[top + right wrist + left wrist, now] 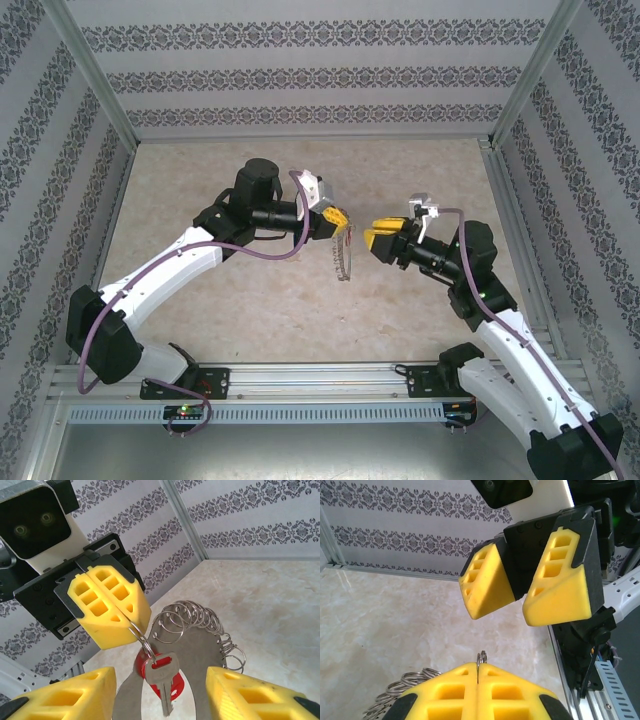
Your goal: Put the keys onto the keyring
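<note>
- Clamping shut, left gripper (107,607) pinches a small ring (141,639) of the keyring (197,647), aloft over the table (250,310).
- Dangling from that ring: silver-headed key (164,680).
- Released, right gripper (160,700) hangs with fingers (250,695) open, short of the key.

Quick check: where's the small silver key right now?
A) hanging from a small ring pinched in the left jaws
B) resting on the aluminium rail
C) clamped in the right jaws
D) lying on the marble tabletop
A: in the right wrist view the silver key hangs from a small silver split ring pinched by the left gripper, jaws shut. The right gripper has its jaws open, short of the key.
</note>
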Robot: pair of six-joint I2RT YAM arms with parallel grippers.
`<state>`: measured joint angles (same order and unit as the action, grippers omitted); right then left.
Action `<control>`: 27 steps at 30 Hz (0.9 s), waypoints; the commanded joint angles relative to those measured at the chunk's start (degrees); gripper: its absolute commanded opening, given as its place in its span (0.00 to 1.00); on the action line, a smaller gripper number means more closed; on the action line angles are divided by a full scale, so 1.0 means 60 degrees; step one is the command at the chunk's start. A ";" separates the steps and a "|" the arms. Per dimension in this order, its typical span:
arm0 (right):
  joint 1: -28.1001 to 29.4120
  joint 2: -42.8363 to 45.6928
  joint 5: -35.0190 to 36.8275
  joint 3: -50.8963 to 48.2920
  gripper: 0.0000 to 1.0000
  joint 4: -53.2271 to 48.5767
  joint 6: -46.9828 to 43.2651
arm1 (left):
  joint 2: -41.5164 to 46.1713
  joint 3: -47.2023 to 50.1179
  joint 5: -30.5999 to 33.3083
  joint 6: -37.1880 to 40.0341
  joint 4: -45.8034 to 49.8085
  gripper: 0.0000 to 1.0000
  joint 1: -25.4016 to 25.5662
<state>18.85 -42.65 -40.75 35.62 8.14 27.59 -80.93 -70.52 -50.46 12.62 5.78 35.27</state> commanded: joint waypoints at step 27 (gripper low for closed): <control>0.0576 -0.1714 -0.0468 -0.0280 0.07 0.2393 0.0590 | -0.0008 0.0093 -0.0022 -0.0831 -0.1520 0.00 0.0008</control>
<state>21.67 -53.06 -42.50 35.00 20.27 31.46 -80.97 -69.95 -49.43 8.49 0.82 35.22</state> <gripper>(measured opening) 0.083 0.053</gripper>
